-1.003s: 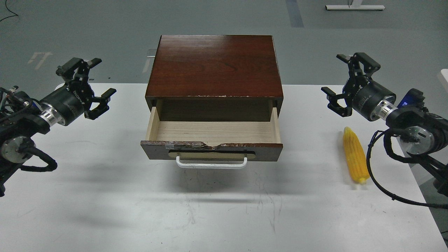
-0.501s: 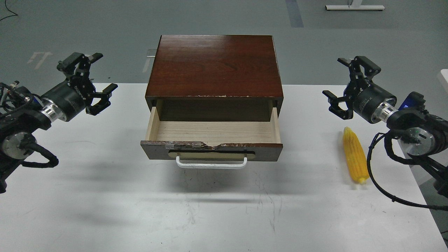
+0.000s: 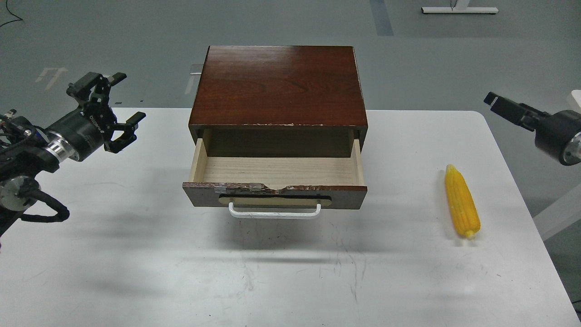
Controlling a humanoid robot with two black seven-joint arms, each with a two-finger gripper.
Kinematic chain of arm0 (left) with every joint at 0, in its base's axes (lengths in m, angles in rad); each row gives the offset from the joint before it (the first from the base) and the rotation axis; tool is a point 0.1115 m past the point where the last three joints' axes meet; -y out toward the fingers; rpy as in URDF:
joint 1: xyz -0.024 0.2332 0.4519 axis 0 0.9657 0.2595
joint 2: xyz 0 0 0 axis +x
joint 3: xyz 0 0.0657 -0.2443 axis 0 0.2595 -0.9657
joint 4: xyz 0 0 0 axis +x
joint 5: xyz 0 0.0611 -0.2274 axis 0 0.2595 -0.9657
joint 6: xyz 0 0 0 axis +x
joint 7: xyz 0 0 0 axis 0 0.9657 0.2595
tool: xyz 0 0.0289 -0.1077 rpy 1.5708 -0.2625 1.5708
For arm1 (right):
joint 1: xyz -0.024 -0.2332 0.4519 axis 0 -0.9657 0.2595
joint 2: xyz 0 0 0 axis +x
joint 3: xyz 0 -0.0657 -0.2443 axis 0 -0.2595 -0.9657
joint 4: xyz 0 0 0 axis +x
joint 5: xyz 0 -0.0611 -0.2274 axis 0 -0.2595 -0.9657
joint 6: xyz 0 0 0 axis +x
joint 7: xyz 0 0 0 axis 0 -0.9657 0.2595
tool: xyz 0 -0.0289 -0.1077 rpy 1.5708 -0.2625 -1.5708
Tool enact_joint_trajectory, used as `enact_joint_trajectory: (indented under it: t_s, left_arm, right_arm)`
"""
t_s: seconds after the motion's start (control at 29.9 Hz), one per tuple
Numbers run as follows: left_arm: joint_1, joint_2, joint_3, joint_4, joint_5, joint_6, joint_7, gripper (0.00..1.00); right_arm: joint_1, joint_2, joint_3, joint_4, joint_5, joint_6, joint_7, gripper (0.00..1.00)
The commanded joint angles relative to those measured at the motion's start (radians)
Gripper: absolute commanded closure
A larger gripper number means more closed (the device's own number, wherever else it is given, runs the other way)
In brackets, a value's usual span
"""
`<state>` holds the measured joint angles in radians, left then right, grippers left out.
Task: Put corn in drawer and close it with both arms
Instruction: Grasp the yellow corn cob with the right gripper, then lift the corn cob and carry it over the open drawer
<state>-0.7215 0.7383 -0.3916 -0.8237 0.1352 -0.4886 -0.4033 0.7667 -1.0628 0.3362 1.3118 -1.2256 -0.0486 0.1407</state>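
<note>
The yellow corn [image 3: 462,201] lies on the white table at the right, its tapered end pointing away from me. The drawer [image 3: 277,171] of the red-brown box [image 3: 278,86] stands pulled open and empty, its white handle [image 3: 272,213] facing me. My left gripper [image 3: 130,96] is open and empty, held above the table to the left of the box. My right gripper [image 3: 501,105] is at the far right edge, beyond and to the right of the corn. It is seen side-on, so its fingers cannot be told apart.
The white table [image 3: 136,254] ends close to the right of the corn, and its far edge runs behind the box. Grey floor lies beyond, with a white stand base [image 3: 458,9] far back at the right.
My right arm has pulled back to the right, away from the corn, and its gripper has turned side-on. My left gripper has drifted a little to the left. Corn and drawer have not moved.
</note>
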Motion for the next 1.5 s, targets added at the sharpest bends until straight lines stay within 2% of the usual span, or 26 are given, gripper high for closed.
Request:
enact_joint_trajectory:
  t_s: [0.0,0.17,0.6,0.67,0.74,0.8,0.9,0.94,1.0,1.04,1.1,1.14,1.2,1.3,1.4,1.44,1.47]
  left_arm:
    - [-0.001,-0.002,-0.001,0.0,0.0,0.0,0.0,0.02]
    - [-0.003,0.0,-0.001,0.0,0.0,0.0,-0.002,0.02]
    - [0.001,0.015,0.0,0.0,0.0,0.0,-0.005,0.02]
    - [0.004,0.023,0.0,0.005,0.001,0.0,-0.005,0.02]
    - [0.007,0.024,0.0,0.005,0.001,0.0,-0.005,0.02]
    - [0.013,0.027,0.0,0.005,0.001,0.0,-0.005,0.02]
    - [0.014,0.039,0.0,0.005,0.001,0.0,-0.005,0.02]
    - [0.014,0.044,0.0,0.005,0.001,0.0,-0.005,0.02]
    - [0.014,0.047,0.0,0.005,0.001,0.0,-0.005,0.02]
    - [0.014,0.052,0.0,0.005,0.0,0.0,-0.005,0.02]
    - [0.014,0.058,0.0,0.005,0.001,0.0,-0.005,0.02]
    - [0.014,0.059,0.0,0.005,0.0,0.0,-0.005,0.02]
    - [0.014,0.059,0.0,0.005,0.001,0.0,-0.003,0.02]
    - [0.014,0.064,-0.001,0.005,0.001,0.0,-0.005,0.02]
    - [0.014,0.065,-0.001,0.005,0.0,0.0,-0.005,0.02]
    - [0.014,0.065,-0.001,0.005,0.0,0.0,-0.005,0.02]
    - [0.014,0.065,-0.001,0.005,0.0,0.0,-0.005,0.02]
  right_arm:
    - [0.006,-0.052,-0.155,0.076,-0.102,0.003,-0.01,0.03]
    - [-0.021,-0.039,-0.238,0.047,-0.124,-0.005,-0.012,0.04]
    - [-0.107,0.141,-0.252,-0.097,-0.123,-0.016,-0.027,0.08]
    - [-0.109,0.167,-0.252,-0.124,-0.123,-0.019,-0.029,0.17]
    - [-0.109,0.184,-0.253,-0.14,-0.123,-0.02,-0.027,0.18]
    - [-0.107,0.214,-0.253,-0.167,-0.123,-0.022,-0.029,0.26]
    - [-0.107,0.251,-0.253,-0.201,-0.123,-0.023,-0.03,0.31]
    - [-0.109,0.257,-0.255,-0.206,-0.123,-0.022,-0.038,0.43]
    - [-0.11,0.259,-0.255,-0.206,-0.123,-0.023,-0.059,0.56]
    - [-0.112,0.259,-0.256,-0.207,-0.124,-0.023,-0.085,0.7]
    - [-0.112,0.261,-0.269,-0.218,-0.123,-0.026,-0.105,0.85]
    - [-0.106,0.261,-0.272,-0.226,-0.123,-0.033,-0.104,0.9]
    - [-0.095,0.261,-0.272,-0.226,-0.123,-0.042,-0.104,0.93]
    - [0.006,0.248,-0.272,-0.22,-0.126,-0.05,-0.083,0.99]
    - [0.156,0.212,-0.272,-0.215,-0.147,-0.053,-0.024,0.99]
    - [0.236,0.195,-0.27,-0.21,-0.167,-0.066,0.015,0.99]
    - [0.282,0.193,-0.272,-0.209,-0.181,-0.072,0.035,0.99]
